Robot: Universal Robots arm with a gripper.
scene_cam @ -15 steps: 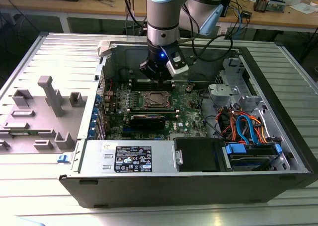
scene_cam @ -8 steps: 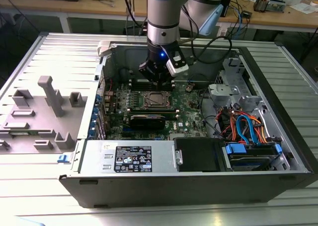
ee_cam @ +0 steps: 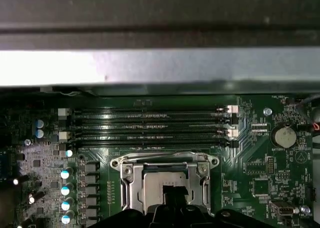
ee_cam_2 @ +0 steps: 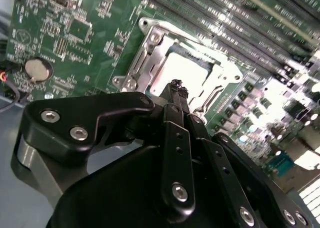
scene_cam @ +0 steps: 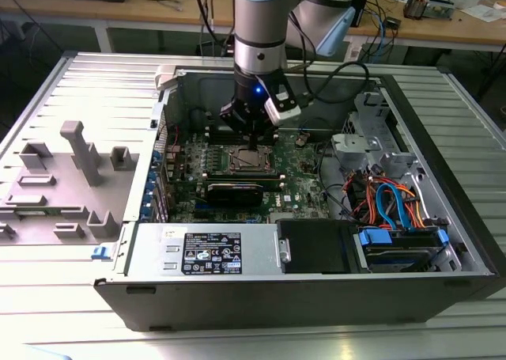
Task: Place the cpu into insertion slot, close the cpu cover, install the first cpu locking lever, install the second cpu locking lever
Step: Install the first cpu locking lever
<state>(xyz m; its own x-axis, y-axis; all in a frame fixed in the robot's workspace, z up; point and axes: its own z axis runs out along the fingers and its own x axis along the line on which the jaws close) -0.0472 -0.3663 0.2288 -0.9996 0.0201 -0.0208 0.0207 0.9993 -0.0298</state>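
Workbench of ribbed grey panels, open PC case point(scene_cam: 443, 178) lying on its side, cluttered desks behind. Exterior view: arm comes straight down into the case, gripper point(scene_cam: 251, 144) right over the insertion slot point(scene_cam: 251, 161) in the middle of the green motherboard point(scene_cam: 304, 182); vertical approach makes sense, since the case walls box the socket in on every side. Memory slots point(scene_cam: 225, 133) sit just beyond the socket, drive cage and blue cables off at the exterior view's right. Second wrist view: fingers point(ee_cam_2: 176, 100) pressed together into a thin tip, nothing visibly pinched, tip poised over the bright metal top of the cpu point(ee_cam_2: 182, 72), which looks seated in the socket. The cpu cover point(ee_cam_2: 145, 55) frames it, lying down around the chip as far as I can judge; contact between tip and chip I can't confirm. Coin cell point(ee_cam_2: 37, 70) is well off to one side here. First wrist view: head-on look at the socket, cover frame point(ee_cam: 165, 163) with the chip's top point(ee_cam: 160, 180) in its window, gripper tip point(ee_cam: 175, 192) in front of it, and all four memory slots point(ee_cam: 150, 125) laid out beside it, which the exterior view barely resolves. Locking levers: can't tell their state.
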